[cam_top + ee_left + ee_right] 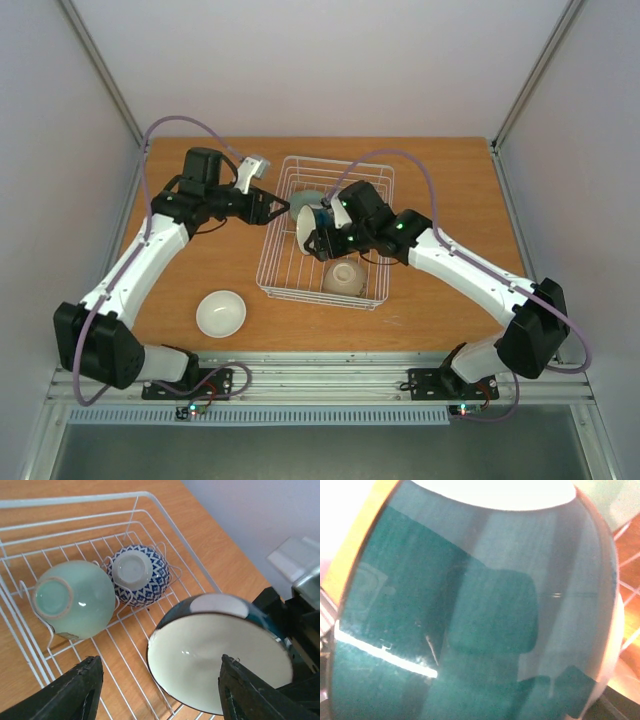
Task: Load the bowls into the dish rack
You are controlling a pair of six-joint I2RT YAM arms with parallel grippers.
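Note:
The white wire dish rack (pixel 277 262) stands mid-table. My right gripper (pixel 322 236) is shut on a teal bowl (pixel 306 231) with a white inside, held on edge over the rack's left part. That bowl fills the right wrist view (pixel 470 610), hiding the fingers, and shows in the left wrist view (pixel 220 660). A pale green bowl (pixel 75 600) and a blue patterned bowl (pixel 139 575) lean foot-up among the rack's tines (pixel 20 587). Another bowl (pixel 343 277) sits at the rack's near side. My left gripper (pixel 276 208) is open and empty beside the rack's left wall.
A white bowl (pixel 221 313) sits upright on the wooden table (pixel 180 290), near left of the rack. Grey walls close in the table at the back and both sides. The two arms' fingertips are close together near the rack's left wall.

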